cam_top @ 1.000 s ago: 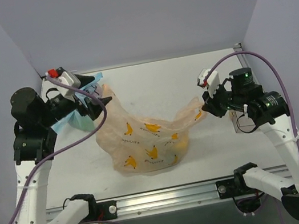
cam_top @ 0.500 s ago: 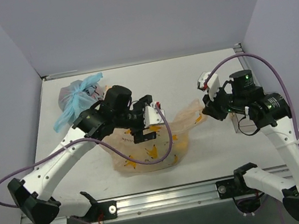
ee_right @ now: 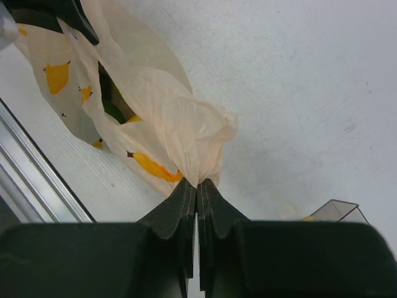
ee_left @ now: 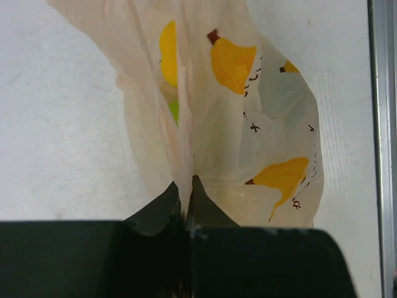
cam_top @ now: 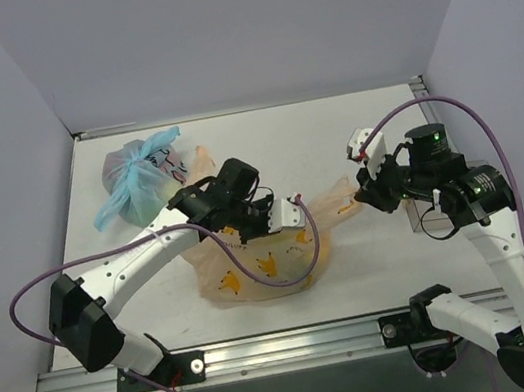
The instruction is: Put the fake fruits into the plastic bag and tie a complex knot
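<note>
Since a second ago the left gripper [ee_left: 186, 185] has swung from the back left corner to the middle of the plastic bag [cam_top: 227, 285]. The bag lies crumpled on the table [cam_top: 352, 129], with a green fruit [ee_right: 115, 110] showing inside. The left jaws pinch a fold of its film. The right gripper [ee_right: 197, 184], jaws pressed together, pinches its right end.
</note>
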Tool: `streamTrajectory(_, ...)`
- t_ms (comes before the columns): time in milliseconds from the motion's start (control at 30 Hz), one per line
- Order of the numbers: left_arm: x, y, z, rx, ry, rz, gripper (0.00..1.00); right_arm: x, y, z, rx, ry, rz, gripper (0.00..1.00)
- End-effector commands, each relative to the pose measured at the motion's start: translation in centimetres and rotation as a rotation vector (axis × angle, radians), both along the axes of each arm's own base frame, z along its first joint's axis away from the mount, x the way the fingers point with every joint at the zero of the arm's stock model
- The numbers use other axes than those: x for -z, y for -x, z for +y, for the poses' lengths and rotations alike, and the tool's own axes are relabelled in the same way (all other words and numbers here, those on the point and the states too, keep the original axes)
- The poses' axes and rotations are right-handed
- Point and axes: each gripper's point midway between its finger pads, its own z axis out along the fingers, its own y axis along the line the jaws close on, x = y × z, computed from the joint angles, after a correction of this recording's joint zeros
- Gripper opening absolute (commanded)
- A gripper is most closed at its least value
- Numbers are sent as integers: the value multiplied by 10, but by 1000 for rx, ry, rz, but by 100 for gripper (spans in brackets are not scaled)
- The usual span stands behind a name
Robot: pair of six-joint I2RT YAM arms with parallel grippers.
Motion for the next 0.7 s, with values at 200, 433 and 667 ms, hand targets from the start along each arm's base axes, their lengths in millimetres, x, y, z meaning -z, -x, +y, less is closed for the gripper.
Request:
streamTrajectory(200, 23, 17, 4, -48, 77, 51, 0, -38, -26, 3, 134, -202, 43, 75)
streamTrajectory(433, -11, 30, 3, 45, 228, 83, 0, -53, -29, -32, 53, -485, 62, 93)
streamTrajectory(667, -22, 34, 2, 91, 279, 94, 0, 23, 0, -29, -220, -261, -230, 95)
